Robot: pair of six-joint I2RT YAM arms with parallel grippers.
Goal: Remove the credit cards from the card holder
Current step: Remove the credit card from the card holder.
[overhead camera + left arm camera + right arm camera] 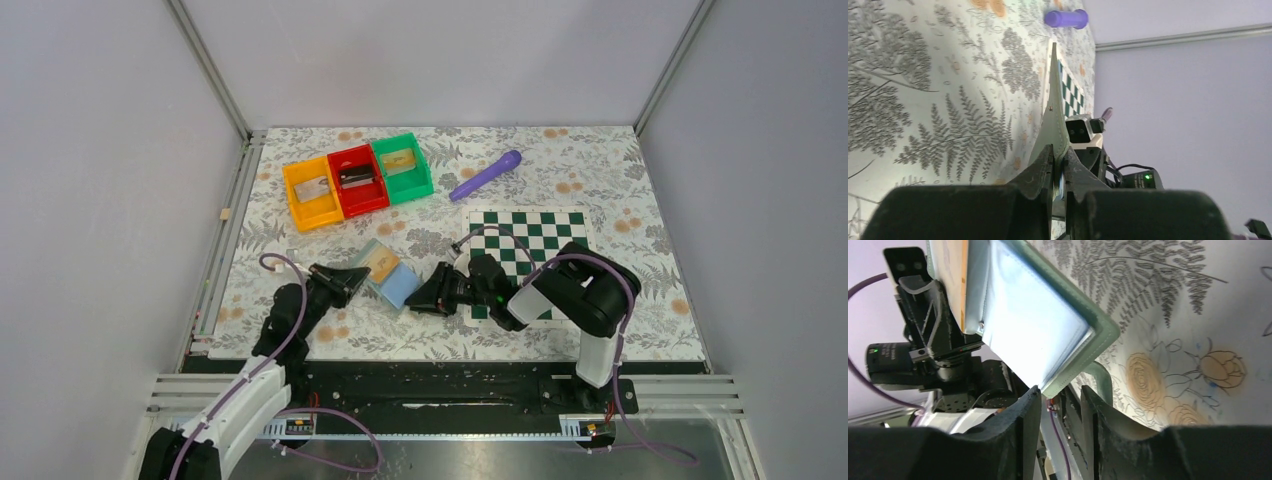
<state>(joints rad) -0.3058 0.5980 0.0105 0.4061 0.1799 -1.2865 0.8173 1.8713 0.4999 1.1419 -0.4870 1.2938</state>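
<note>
While the left pincer [360, 276] is clenched on the left edge of the card holder [392, 282], its jaws meeting on the thin rim in the left wrist view, the right pincer [416, 300] stands released, its fingers parted with the holder's near right corner just at the gap and not gripped. The holder is spread open between the two, in the near middle of the surface [600, 180]; whether it rests there or hangs just above I cannot tell. The step in hand looks like steadying the holder so a card can be drawn out. Next, I judge, the right pincer must reach past the pale blue panel to the tan credit card [381, 262] in the left panel, nip its free edge and slide it out along the pocket while the left holds firm. Counted: two pincers, one holder, one card plainly showing in it. Farther right lies one chessboard [530, 250]. Beyond sit three bins, orange [311, 192], red [357, 178] and green [402, 166], each with something flat inside that I cannot identify. One purple cylinder [486, 174] lies farthest
</note>
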